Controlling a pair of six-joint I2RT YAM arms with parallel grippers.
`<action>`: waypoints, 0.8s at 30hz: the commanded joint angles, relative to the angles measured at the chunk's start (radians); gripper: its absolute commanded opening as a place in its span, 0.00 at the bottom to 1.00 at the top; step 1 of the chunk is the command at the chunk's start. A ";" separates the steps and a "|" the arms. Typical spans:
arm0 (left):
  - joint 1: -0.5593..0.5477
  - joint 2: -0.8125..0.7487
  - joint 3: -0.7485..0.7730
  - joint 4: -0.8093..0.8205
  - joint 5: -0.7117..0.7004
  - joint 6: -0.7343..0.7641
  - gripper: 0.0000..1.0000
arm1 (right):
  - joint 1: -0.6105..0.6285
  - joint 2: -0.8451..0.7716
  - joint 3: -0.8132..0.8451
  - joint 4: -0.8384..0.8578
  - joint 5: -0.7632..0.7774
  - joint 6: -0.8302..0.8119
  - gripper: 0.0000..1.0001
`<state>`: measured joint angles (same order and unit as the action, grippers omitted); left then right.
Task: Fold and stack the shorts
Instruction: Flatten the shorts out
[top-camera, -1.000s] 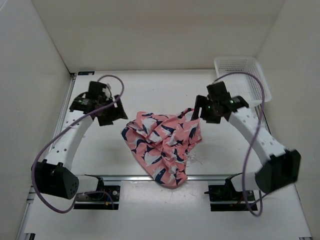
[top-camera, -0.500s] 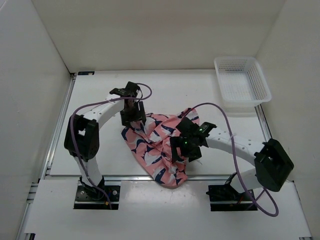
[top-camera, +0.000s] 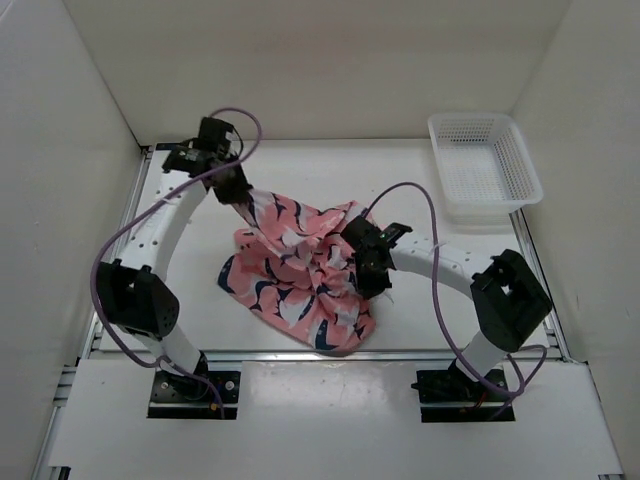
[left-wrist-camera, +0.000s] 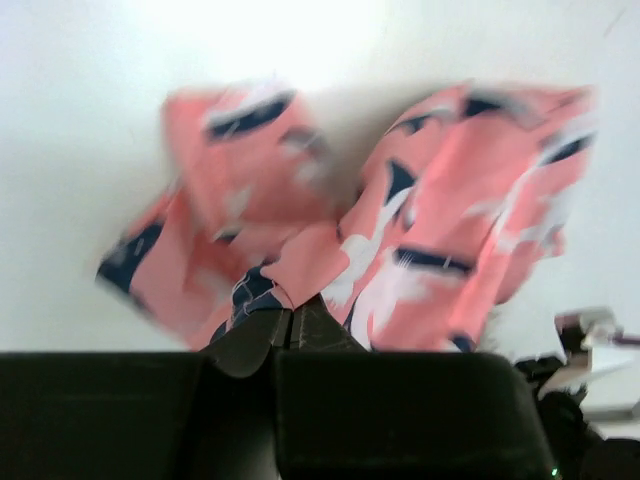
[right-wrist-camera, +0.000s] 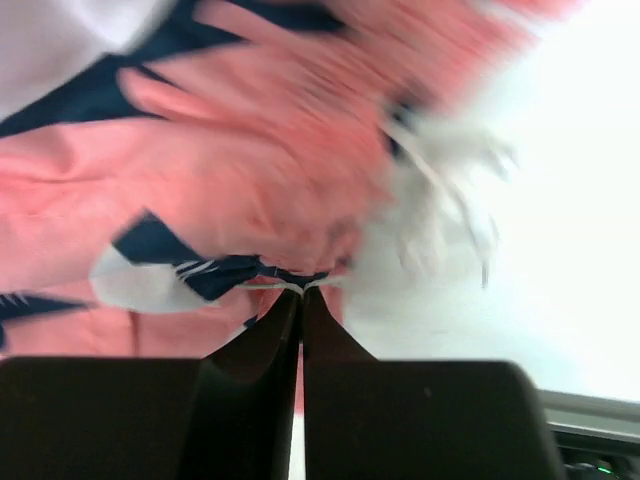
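The shorts (top-camera: 300, 275), salmon-pink with navy and white shapes, lie crumpled at the table's middle, one corner drawn up toward the back left. My left gripper (top-camera: 240, 197) is shut on that corner; in the left wrist view the shorts (left-wrist-camera: 400, 230) hang off the pinched left gripper (left-wrist-camera: 288, 312). My right gripper (top-camera: 366, 272) is shut on a fold at the bundle's right side. The right wrist view shows the right gripper (right-wrist-camera: 301, 292) closed tip to tip on an edge of the shorts (right-wrist-camera: 230, 200).
A white mesh basket (top-camera: 484, 165) stands at the back right corner. White walls close in the table on the left, back and right. The arm bases sit on a rail (top-camera: 420, 353) along the near edge.
Both grippers have shut on the shorts. The left arm has pulled its corner up and toward the back left, stretching the cloth. The right gripper moved nearer the front edge and down onto the bundle's right side.
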<state>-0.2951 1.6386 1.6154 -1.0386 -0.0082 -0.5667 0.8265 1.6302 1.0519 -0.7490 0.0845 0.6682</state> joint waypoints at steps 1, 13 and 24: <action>0.076 0.080 0.144 -0.008 -0.007 -0.005 0.10 | -0.103 -0.020 0.103 -0.041 0.171 -0.035 0.00; 0.209 0.259 0.375 -0.146 -0.012 0.013 1.00 | -0.319 -0.062 0.206 -0.036 0.151 -0.069 0.92; 0.300 -0.399 -0.601 -0.025 0.042 -0.200 0.91 | -0.397 -0.434 -0.271 0.220 -0.224 0.137 0.73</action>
<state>0.0109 1.2388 1.1625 -1.0996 -0.0093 -0.6785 0.4274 1.2049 0.7994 -0.6415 -0.0158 0.7380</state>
